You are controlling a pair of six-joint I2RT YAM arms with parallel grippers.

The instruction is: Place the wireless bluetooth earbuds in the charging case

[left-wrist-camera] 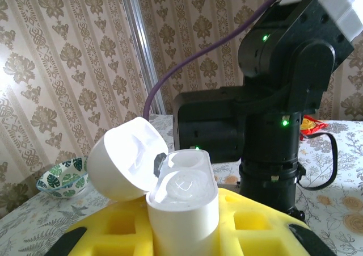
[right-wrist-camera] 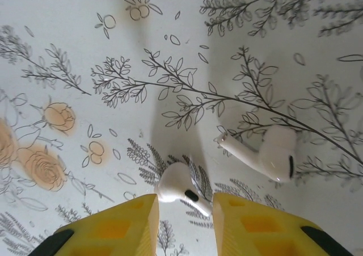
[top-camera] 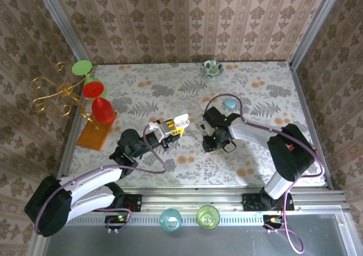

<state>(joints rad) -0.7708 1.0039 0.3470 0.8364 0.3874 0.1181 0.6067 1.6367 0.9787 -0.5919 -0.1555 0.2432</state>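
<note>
My left gripper (top-camera: 168,129) is shut on the white charging case (top-camera: 180,121) and holds it above the table. In the left wrist view the case (left-wrist-camera: 184,210) stands upright between the yellow fingers (left-wrist-camera: 113,227), its lid (left-wrist-camera: 122,159) flipped open to the left and its wells showing. My right gripper (top-camera: 212,143) is down at the tablecloth. Its yellow fingertips (right-wrist-camera: 136,222) are open over a white earbud (right-wrist-camera: 176,185) that still lies on the cloth, head by the left finger and stem by the right. Just right of the tips lies a second white earbud (right-wrist-camera: 272,154).
A pale-blue pebble-shaped case (top-camera: 229,104) lies behind the right gripper. A patterned bowl (top-camera: 211,68) sits at the far edge. A gold stand (top-camera: 62,94) with red and green discs occupies the left side. Two glass cups (top-camera: 170,218) stand between the arm bases.
</note>
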